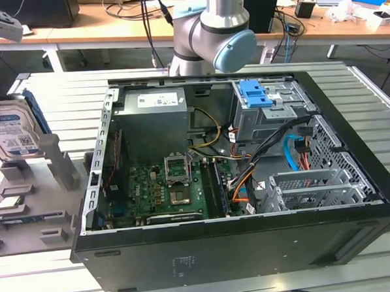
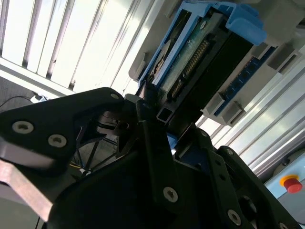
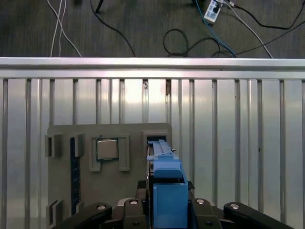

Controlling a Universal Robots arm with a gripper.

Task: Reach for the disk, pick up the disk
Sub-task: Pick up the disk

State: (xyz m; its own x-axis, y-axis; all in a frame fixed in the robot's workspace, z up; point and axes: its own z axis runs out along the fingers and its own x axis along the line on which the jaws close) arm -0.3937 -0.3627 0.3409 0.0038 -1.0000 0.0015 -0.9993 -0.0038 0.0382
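Gripper: we see the gripper (image 3: 167, 213) narrowed onto the disk (image 1: 11, 129), with a black finger (image 2: 153, 152) on either side of it. We judge it clamped rather than merely flanking.
Disk position: it stands upright on edge at the exterior view's far left, over the grey fixture tray (image 3: 66, 191). We cannot tell whether its lower edge is clear of the tray's slot (image 3: 155, 138).
Grip place: the fingers meet it at one end, by the blue bracket (image 3: 167, 183). We would keep the hold on the firm metal body and away from the connector row (image 2: 194, 59).
Handling: we judge it stiff, dense for its size and smooth-sided, so a loose hold could let it slip. It is likely sensitive to knocks, and the plastic bracket may flex.
Neighbours: a CPU chip (image 3: 107, 149) lies in a tray pocket just beside the slot. The open computer case (image 1: 253, 247) stands well apart, toward the exterior view's right.
Surface: a slatted metal table (image 3: 238, 143) lies beneath it all.
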